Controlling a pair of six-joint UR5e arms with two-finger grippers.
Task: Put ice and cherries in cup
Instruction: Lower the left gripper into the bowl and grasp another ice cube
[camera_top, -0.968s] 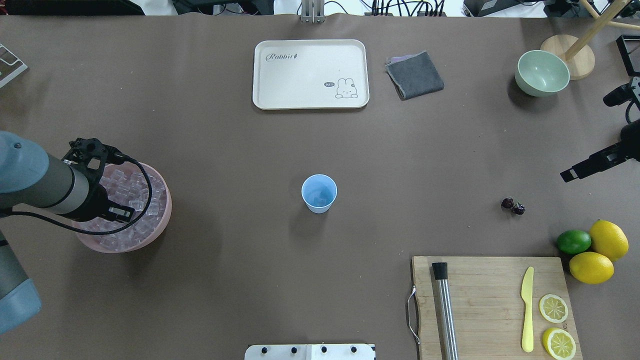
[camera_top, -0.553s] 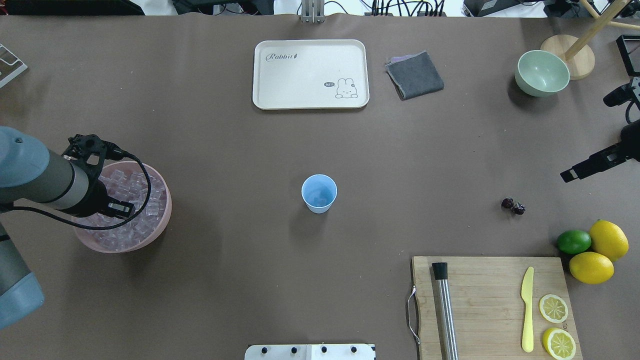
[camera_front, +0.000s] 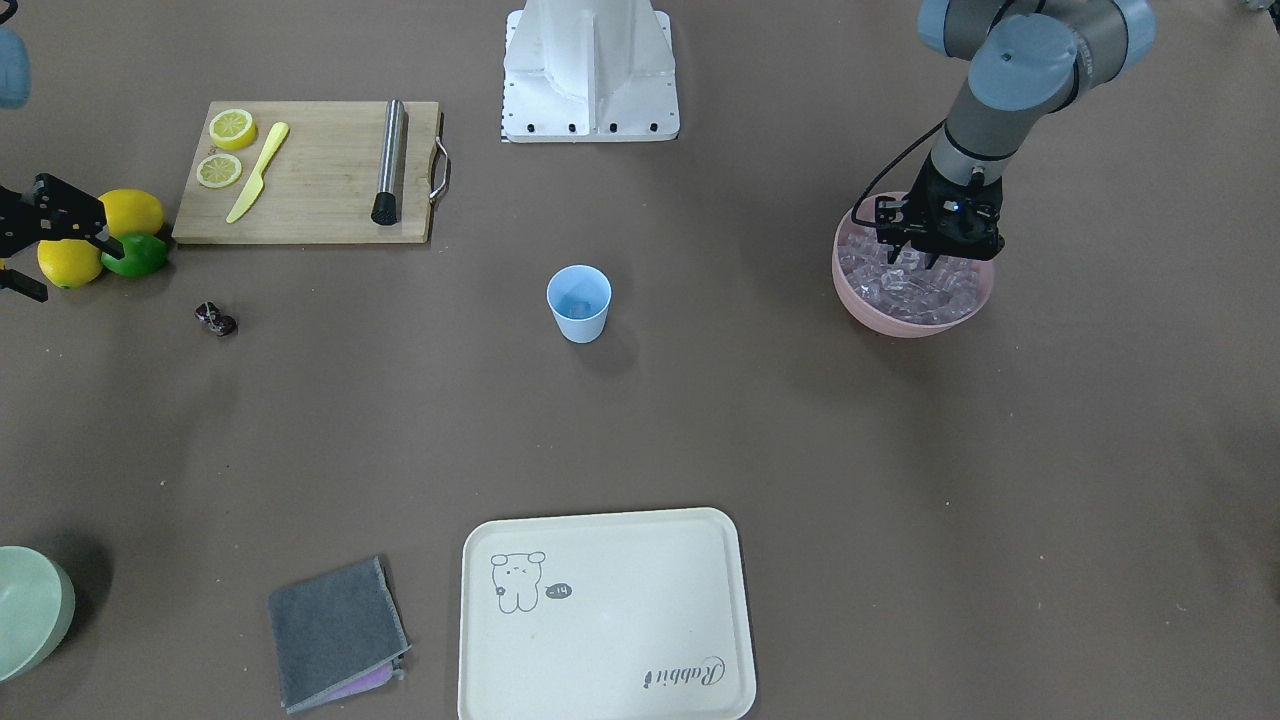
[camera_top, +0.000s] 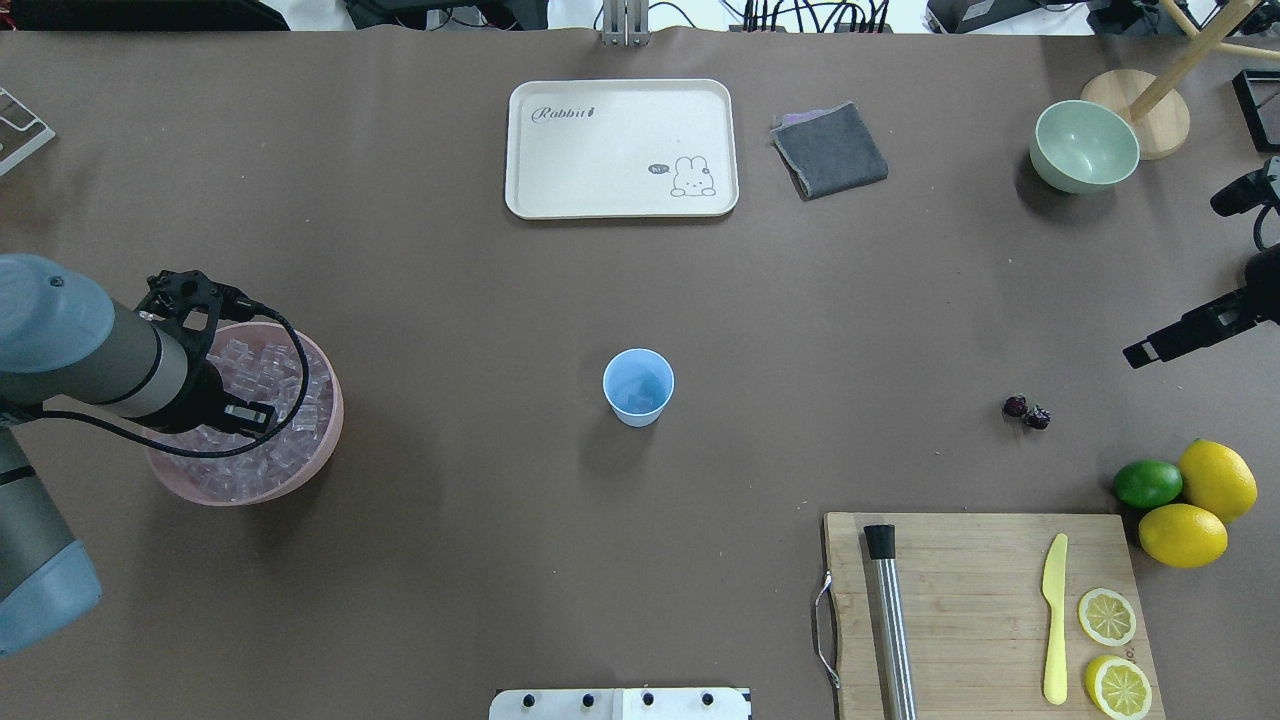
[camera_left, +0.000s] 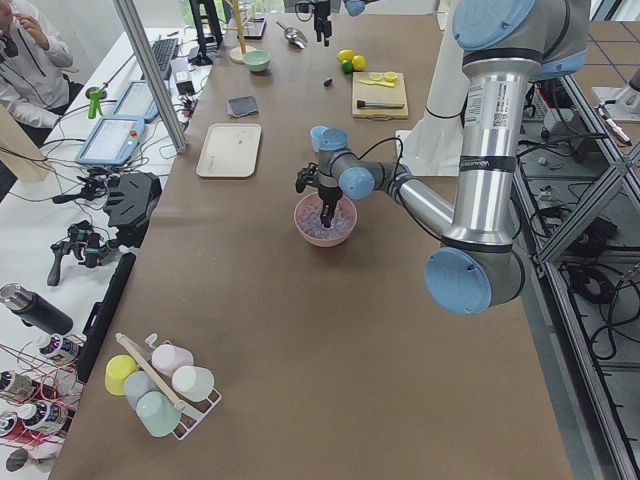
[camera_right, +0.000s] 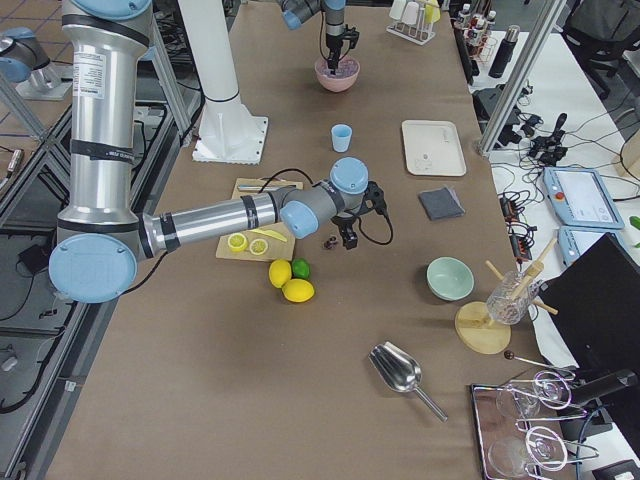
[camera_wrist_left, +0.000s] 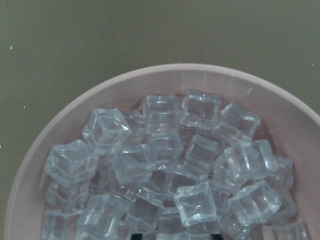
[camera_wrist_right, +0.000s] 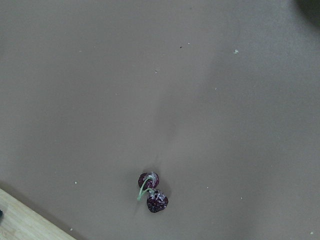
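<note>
The pale blue cup (camera_top: 638, 387) stands upright mid-table, with what looks like one clear cube inside. Clear ice (camera_wrist_left: 165, 165) cubes fill the pink bowl (camera_top: 325, 445) at the table's left. My left gripper (camera_front: 912, 255) points down into that bowl among the cubes. Its fingers look open, and only dark tips show at the bottom edge of the left wrist view. The dark cherries (camera_top: 1027, 412) lie on the table at the right. My right gripper (camera_right: 350, 238) hovers above and just beyond them, open and holding nothing.
A cutting board (camera_top: 990, 610) with a steel muddler, a yellow knife and lemon slices sits near the front right. Two lemons and a lime (camera_top: 1147, 483) lie beside it. A cream tray (camera_top: 620, 148), a grey cloth (camera_top: 830, 150) and a pale green bowl (camera_top: 1084, 146) are at the far side.
My left wrist has shifted a little over the pink bowl, first back to the left, then slightly right again. The right arm has barely moved. The cup and the cherries stay put.
</note>
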